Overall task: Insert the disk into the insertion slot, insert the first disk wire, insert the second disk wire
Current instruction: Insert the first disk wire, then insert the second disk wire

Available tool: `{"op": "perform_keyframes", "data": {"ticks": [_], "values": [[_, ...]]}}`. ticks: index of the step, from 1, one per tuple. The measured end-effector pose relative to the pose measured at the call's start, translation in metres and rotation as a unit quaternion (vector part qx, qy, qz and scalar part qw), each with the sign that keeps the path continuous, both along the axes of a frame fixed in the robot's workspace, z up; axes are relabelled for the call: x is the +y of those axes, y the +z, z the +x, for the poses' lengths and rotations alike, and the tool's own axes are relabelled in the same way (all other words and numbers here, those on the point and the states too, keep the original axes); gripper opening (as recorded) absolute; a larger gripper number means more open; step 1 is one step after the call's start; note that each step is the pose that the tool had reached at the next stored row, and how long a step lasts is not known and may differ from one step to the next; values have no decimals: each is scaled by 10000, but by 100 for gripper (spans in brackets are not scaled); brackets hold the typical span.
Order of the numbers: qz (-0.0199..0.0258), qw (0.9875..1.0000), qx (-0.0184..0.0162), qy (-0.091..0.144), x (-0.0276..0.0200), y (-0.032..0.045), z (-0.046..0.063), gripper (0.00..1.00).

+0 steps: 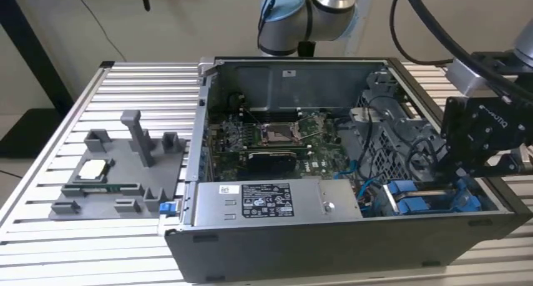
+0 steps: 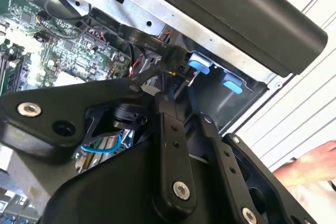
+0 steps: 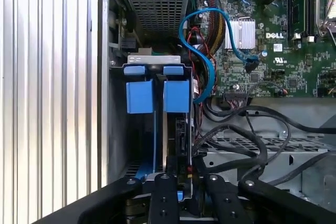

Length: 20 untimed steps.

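My gripper [image 1: 468, 158] hangs over the corner of the open computer case on the exterior view's right. The disk sits in the insertion slot [image 3: 118, 129], and its blue carrier tabs [image 3: 176, 97] show at the bay's mouth [image 1: 416, 202]. In both wrist views the gripper [image 2: 169, 80] [image 3: 178, 181] is shut on a black connector [image 2: 176, 59] of a disk wire with red and black leads. The connector is held against the drive's end. Whether it is fully seated is hidden.
The power supply [image 1: 266, 202] fills the case's near side, with the motherboard [image 1: 275, 136] behind it. A blue cable [image 3: 205, 51] and black cables loop over a perforated cage [image 3: 252, 145]. A grey fixture tray [image 1: 117, 173] lies on the slatted table. A hand [image 2: 310, 166] is near the case.
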<state>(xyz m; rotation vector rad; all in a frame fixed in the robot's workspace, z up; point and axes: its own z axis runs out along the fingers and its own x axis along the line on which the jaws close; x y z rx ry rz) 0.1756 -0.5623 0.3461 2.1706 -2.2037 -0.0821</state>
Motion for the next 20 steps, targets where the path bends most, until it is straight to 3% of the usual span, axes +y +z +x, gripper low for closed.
{"op": "perform_keyframes", "data": {"ticks": [16, 20], "values": [[0, 10000, 0, 0, 0, 351, 0, 27], [2, 10000, 0, 0, 0, 375, 0, 27]]}}
